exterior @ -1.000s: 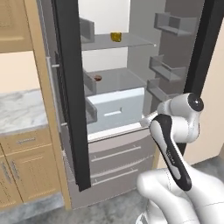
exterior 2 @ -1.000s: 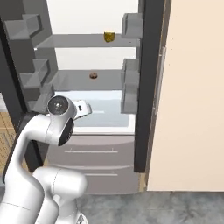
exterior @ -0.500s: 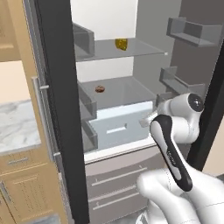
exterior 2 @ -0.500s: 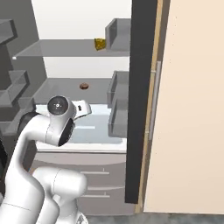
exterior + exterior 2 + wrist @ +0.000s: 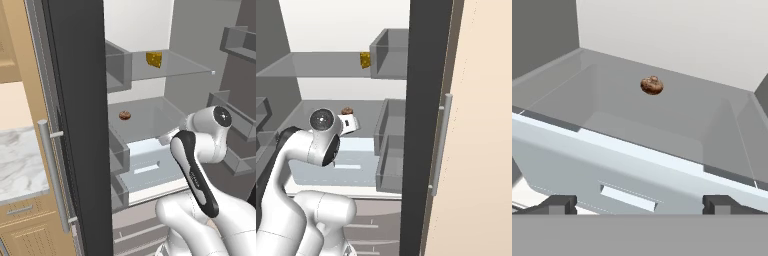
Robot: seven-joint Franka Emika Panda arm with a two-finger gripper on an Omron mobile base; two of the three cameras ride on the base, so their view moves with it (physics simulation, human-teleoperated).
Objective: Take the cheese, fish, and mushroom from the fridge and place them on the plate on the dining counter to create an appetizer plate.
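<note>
Hovering before the fridge (image 5: pixel 75 100), our pincer (image 5: pixel 639 204) stands released, empty, just above the pale drawer's (image 5: pixel 582 165) front edge. We see the mushroom (image 5: pixel 652 85) beyond it, near the middle shelf's back edge. We spot the cheese (image 5: pixel 154 60) on the upper shelf, around the middle of its depth.

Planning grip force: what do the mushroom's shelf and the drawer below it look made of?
The shelf looks like translucent grey glass or plastic: smooth, the drawer's edges showing through. The drawer looks like pale blue-white moulded plastic, matte, with a recessed handle slot. Both are rendered, so uncertain.
</note>
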